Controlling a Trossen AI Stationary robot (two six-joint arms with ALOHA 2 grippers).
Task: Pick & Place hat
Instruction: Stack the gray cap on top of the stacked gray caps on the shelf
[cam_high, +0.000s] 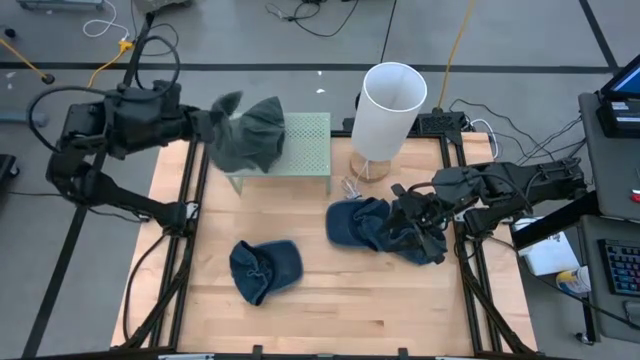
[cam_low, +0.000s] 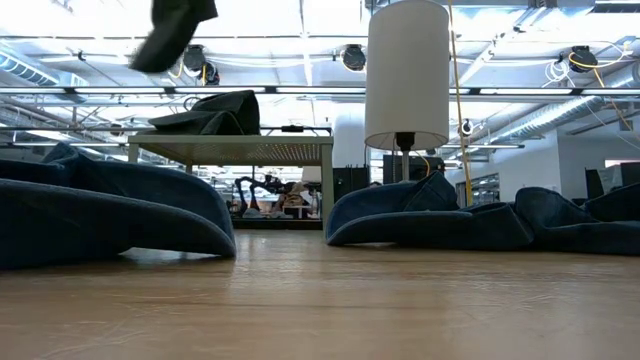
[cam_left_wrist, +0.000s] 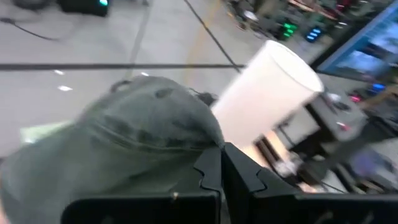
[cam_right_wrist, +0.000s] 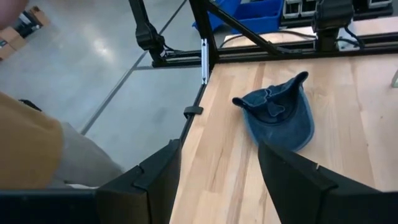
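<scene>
A grey-green hat (cam_high: 252, 135) hangs over the green perforated stand (cam_high: 310, 150) at the far left, with my left gripper (cam_high: 210, 125) shut on it. In the low view dark cloth (cam_low: 215, 112) lies on the stand's top. Three blue hats lie crumpled on the wooden table, one near the front (cam_high: 265, 268) and two at the right (cam_high: 365, 225). My right gripper (cam_high: 425, 228) stands open above the two hats at the right. Nothing is between its fingers (cam_right_wrist: 155, 180). My left gripper pinches the hat at its edge (cam_left_wrist: 208, 146) between its two shut fingers (cam_left_wrist: 211, 171). The fingers come from the table's left side, slanting a little downward. The hat bulges out ahead of the fingers above the stand. Its lower part hangs clear of the stand.
A white lamp (cam_high: 390, 100) on a wooden base stands at the far edge, right of the stand. Black frame rails (cam_high: 185, 215) run along both table sides. Free wood lies along the front edge. Tan clothing (cam_right_wrist: 28, 149), perhaps a person's, shows off the table.
</scene>
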